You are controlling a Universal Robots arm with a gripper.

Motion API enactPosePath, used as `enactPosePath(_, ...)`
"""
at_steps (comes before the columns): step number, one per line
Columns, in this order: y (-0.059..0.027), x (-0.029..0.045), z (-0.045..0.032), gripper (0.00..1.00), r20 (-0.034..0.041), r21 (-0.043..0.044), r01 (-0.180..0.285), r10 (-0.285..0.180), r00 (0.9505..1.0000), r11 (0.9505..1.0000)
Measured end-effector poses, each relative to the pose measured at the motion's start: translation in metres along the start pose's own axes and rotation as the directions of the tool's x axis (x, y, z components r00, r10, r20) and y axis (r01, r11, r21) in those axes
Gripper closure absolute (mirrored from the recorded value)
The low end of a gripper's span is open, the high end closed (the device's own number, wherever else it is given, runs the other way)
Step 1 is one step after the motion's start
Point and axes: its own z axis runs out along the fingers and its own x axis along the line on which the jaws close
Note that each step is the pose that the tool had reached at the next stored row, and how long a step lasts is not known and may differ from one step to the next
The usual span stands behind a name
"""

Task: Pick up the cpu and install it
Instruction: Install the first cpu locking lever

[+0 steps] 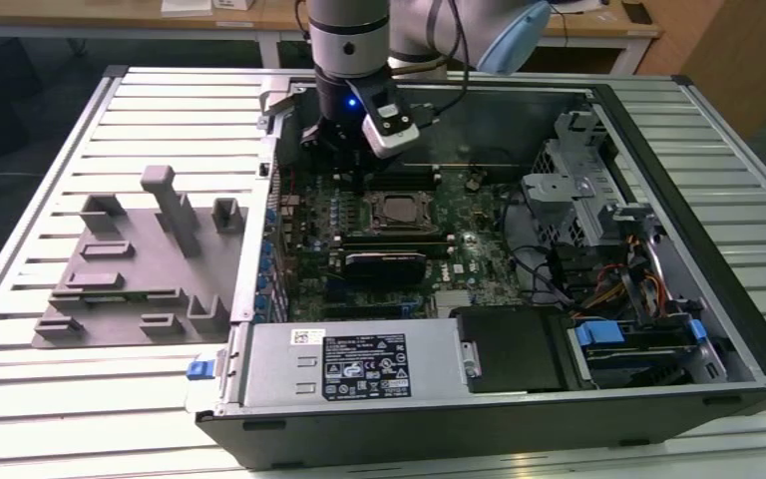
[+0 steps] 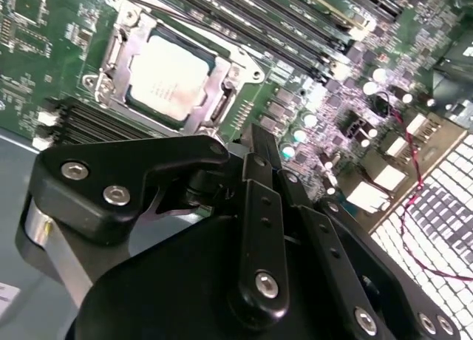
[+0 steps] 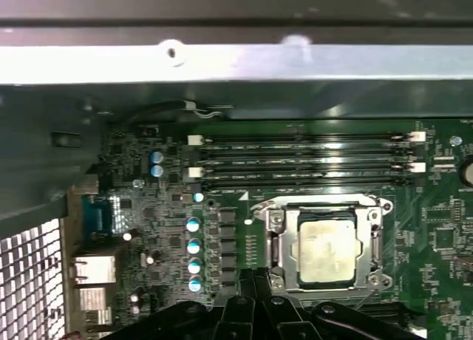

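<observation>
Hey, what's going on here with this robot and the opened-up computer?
A robot arm is reaching into an open computer case. Its gripper hovers just above the motherboard, beside the socket, with its fingers apparently closed and holding nothing. The cpu already lies in the socket, silver top facing up.

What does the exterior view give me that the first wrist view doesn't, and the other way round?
Exterior view: the grey fixture tray beside the open case, the power supply, and the arm reaching in. First wrist view: the cpu lying in the socket, silver top up, beside the memory slots. Both: the gripper close to that socket.
</observation>
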Motion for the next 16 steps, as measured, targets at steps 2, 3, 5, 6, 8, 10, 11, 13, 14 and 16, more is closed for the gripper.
enactPosePath(2, -0.0001, 0.002, -0.0001, 0.89, -0.0002, -0.0032, 0.0, 0.0, 1.0, 1.0)
enactPosePath(3, -0.0002, 0.003, -0.0002, 0.89, -0.0004, -0.0066, 0.0, 0.0, 1.0, 1.0)
enactPosePath(5, -0.0003, 0.0048, -0.0002, 0.89, -0.0008, -0.0189, -0.001, 0.001, 1.0, 0.9998)
enactPosePath(6, -0.0003, 0.0056, -0.0003, 0.89, -0.0013, -0.0271, -0.001, 0.001, 1.0, 0.9996)
enactPosePath(8, -0.0004, 0.0074, -0.0004, 0.89, -0.0024, -0.0441, -0.002, 0.002, 1.0, 0.999)
enactPosePath(10, -0.0004, 0.0085, -0.0005, 0.89, -0.003, -0.0578, -0.003, 0.003, 1.0, 0.9983)
enactPosePath(11, -0.0005, 0.0087, -0.0006, 0.89, -0.0033, -0.0649, -0.003, 0.003, 1.0, 0.9979)
enactPosePath(13, -0.0005, 0.0091, -0.0009, 0.89, -0.0044, -0.0812, -0.004, 0.004, 1.0, 0.9967)
enactPosePath(14, -0.0005, 0.0093, -0.001, 0.89, -0.0048, -0.0895, -0.005, 0.004, 1.0, 0.996)
enactPosePath(16, -0.0005, 0.0095, -0.0015, 0.89, -0.0056, -0.1052, -0.006, 0.005, 1.0, 0.9944)
